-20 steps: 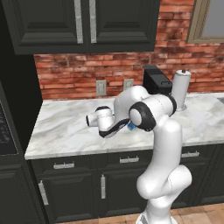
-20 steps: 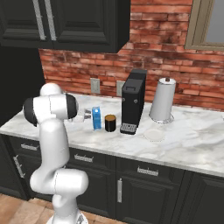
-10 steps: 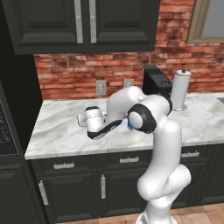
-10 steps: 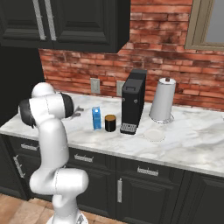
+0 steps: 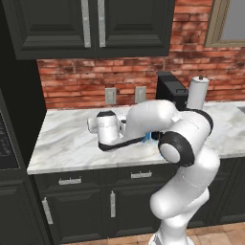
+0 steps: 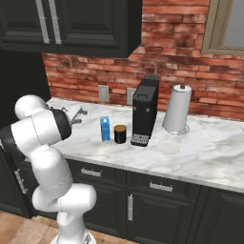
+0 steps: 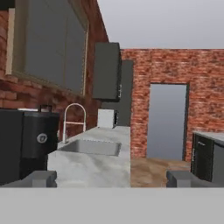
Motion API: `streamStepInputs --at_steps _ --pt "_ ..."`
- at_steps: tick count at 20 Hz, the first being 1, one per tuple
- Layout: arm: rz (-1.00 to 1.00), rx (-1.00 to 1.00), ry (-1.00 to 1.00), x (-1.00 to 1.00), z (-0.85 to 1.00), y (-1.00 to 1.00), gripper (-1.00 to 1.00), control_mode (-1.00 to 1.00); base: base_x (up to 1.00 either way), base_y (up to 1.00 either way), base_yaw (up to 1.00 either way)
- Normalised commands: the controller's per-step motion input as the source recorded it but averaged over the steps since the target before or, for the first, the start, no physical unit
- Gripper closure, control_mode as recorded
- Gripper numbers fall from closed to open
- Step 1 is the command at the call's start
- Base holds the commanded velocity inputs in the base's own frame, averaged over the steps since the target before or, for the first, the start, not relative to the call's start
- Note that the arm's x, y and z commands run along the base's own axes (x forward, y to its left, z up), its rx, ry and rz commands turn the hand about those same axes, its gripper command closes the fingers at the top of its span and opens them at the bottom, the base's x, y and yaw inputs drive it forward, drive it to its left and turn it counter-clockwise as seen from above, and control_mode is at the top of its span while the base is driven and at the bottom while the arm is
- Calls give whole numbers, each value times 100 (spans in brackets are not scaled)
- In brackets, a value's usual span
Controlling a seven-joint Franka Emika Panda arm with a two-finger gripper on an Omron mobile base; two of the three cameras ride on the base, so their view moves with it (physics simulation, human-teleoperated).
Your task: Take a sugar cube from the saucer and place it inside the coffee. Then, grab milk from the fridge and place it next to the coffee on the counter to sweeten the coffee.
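The blue milk (image 6: 105,128) carton stands on the white marble counter (image 6: 214,152), right beside the dark coffee (image 6: 120,134) cup. To the right, past the coffee machine, lies the round white saucer (image 6: 167,146). The sugar cube is out of sight and the fridge is out of view. My gripper (image 6: 79,115) hovers over the counter left of the milk, apart from it. In the hand view the gripper (image 7: 113,179) is open, its fingertips (image 7: 42,178) wide apart with nothing between them. From the left base, my arm hides all but a sliver of the milk (image 5: 147,139).
A tall black coffee machine (image 6: 145,110) stands behind the cup, with a paper towel roll (image 6: 177,108) to its right. Brick wall and dark upper cabinets (image 6: 90,24) back the counter. Farther along the counter, the hand view shows a sink with a faucet (image 7: 74,117).
The arm has drawn back a little to the left, away from the milk. The jaws stay open. Milk, cup and saucer have not moved.
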Motion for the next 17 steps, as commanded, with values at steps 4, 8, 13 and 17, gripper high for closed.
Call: streamStepInputs --at_steps 4,8,13,17 --pt "0 -1 -78 -100 40 -11 -100 -100 0 0 0" --pt "0 -12 -90 -100 63 0 -100 -100 0 0 0" --pt "0 -23 -88 -100 71 4 -100 -100 0 0 0" --pt "-7 -2 -18 -14 9 -2 -100 -100 0 0 0"
